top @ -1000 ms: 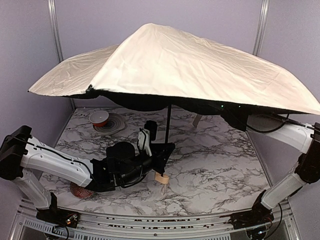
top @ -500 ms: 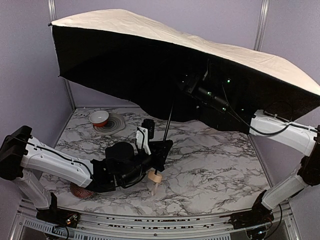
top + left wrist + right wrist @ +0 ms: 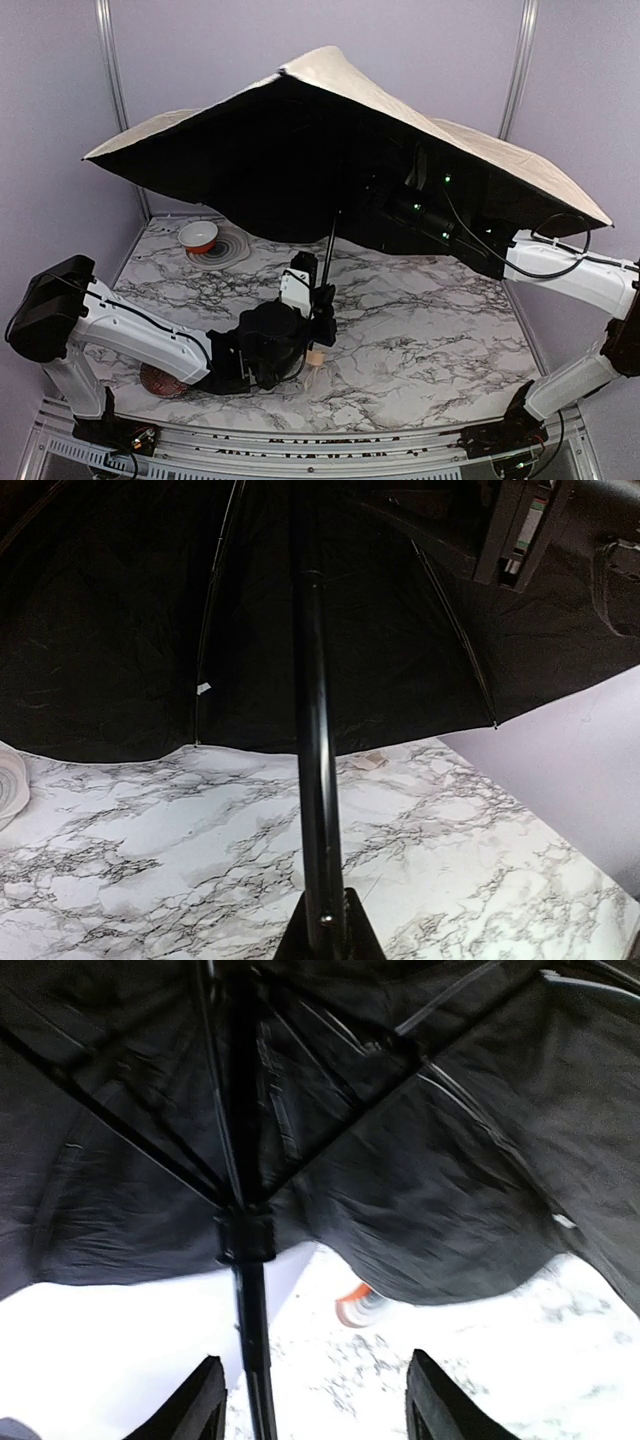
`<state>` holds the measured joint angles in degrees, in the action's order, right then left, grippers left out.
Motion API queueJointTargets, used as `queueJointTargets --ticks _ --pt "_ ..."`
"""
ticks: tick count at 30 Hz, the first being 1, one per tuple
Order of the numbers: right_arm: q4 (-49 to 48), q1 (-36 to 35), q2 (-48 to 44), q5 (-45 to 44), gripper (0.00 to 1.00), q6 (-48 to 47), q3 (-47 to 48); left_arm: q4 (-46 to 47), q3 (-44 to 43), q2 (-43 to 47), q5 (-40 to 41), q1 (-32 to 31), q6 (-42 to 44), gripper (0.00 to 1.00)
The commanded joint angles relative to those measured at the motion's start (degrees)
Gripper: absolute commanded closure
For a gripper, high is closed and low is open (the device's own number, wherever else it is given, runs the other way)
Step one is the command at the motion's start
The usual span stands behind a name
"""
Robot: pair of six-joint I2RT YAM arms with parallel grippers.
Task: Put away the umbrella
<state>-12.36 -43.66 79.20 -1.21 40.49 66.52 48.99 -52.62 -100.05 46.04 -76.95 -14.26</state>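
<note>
The umbrella (image 3: 335, 75) stands open over the table, cream on top and black underneath. Its thin black shaft (image 3: 329, 255) runs down to a pale tan handle (image 3: 314, 357) just above the marble. My left gripper (image 3: 321, 312) is shut on the shaft low down, just above the handle; the left wrist view shows the shaft (image 3: 312, 730) rising from between its jaws (image 3: 325, 925). My right gripper (image 3: 315, 1365) is up under the canopy and open. The shaft (image 3: 252, 1340) passes just inside its left finger, below the black runner (image 3: 245, 1235), and nothing is gripped.
A red-and-white bowl (image 3: 199, 235) sits on a grey ringed plate (image 3: 235, 250) at the back left. A red patterned ball (image 3: 160, 380) lies under my left forearm. The canopy spans almost wall to wall. The right arm (image 3: 560, 272) reaches in from the right.
The canopy has rocked: its left side flipped up high, then dropped back to a tilted peak. The right gripper's jaws have come apart. My left wrist has shifted slightly right, still gripping the shaft.
</note>
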Motion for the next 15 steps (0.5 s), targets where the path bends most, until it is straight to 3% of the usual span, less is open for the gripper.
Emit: queueJointTargets --ticks 1,4,7,9,12,15 --pt "0.81 0.57 -1.58 -1.96 0.39 1.13 -1.78 1.72 -3.27 -2.69 4.16 -0.65 4.17 1.0" --pt "-4.61 1.12 0.1 2.68 0.25 -1.64 -0.76 1.5 -2.88 -3.18 3.97 -0.64 2.23 1.0" --pt "-4.18 2.04 2.67 5.35 0.22 -2.22 2.04 1.16 -2.66 -3.3 3.92 -0.66 1.44 1.0" --pt "-6.07 3.65 3.75 7.57 0.25 0.07 1.01 1.02 -2.66 -3.39 3.8 -0.66 1.44 1.0" --pt "-9.16 5.58 4.88 8.8 0.37 2.94 -0.36 0.85 -2.37 -3.4 3.35 -0.66 0.98 1.0" --pt "-10.35 5.91 6.13 9.04 0.41 2.08 0.54 0.78 -1.99 -3.23 2.62 -0.59 0.33 1.0"
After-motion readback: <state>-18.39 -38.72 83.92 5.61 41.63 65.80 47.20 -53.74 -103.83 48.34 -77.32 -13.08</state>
